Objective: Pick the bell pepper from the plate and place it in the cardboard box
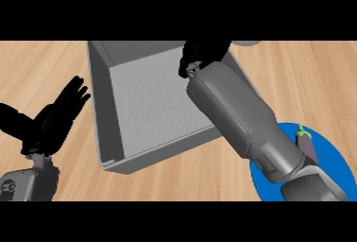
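No bell pepper shows anywhere in the head view. The grey open-topped box point(103, 108) stands in the middle of the wooden counter, and the part of its floor that I can see is bare. My right forearm crosses the box's right wall, with my right hand point(203, 53) over the far right corner; what it holds, if anything, is hidden. At the lower right lies a blue plate point(336, 163), half covered by that arm. On the plate lies a dark purple vegetable with a green stem point(305, 142). My left hand point(55, 120) rests open at the left, apart from the box.
A small grey object point(245, 42) peeks in at the top edge beyond the box. Wooden counter surrounds the box on all sides. My right forearm hides the box's right wall and part of its inside.
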Tool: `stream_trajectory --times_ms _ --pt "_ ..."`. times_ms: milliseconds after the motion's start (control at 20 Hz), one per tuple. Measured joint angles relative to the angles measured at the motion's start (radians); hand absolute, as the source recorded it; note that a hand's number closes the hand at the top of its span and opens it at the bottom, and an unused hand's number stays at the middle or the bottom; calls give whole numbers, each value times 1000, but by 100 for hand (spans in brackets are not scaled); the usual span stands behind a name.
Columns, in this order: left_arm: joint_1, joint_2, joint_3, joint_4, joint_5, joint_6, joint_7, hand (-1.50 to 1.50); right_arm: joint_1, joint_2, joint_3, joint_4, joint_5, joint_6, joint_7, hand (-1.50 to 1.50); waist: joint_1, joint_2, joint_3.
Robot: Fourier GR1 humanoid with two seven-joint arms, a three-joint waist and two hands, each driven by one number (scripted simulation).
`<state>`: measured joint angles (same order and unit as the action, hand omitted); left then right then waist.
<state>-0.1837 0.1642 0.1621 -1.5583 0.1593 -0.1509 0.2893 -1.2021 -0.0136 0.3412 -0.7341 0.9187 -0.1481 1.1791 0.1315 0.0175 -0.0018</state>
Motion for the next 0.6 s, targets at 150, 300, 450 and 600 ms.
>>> stream_trajectory --times_ms 150,300,450,600 --pt "9 3 6 0 -1 3 -1 0 2 0 3 -30 33 -109 -17 -150 -15 -4 1" --pt "13 4 15 7 -2 10 -5 0 -6 -1 -16 -66 80 -214 -23 -150 -31 -9 1" --pt "26 10 29 5 3 12 -3 0 15 -1 -36 -107 125 -326 -29 -150 -49 -16 1" --pt "39 20 39 3 7 5 -8 0 40 0 -54 -139 165 -414 -27 -150 -60 -19 1"
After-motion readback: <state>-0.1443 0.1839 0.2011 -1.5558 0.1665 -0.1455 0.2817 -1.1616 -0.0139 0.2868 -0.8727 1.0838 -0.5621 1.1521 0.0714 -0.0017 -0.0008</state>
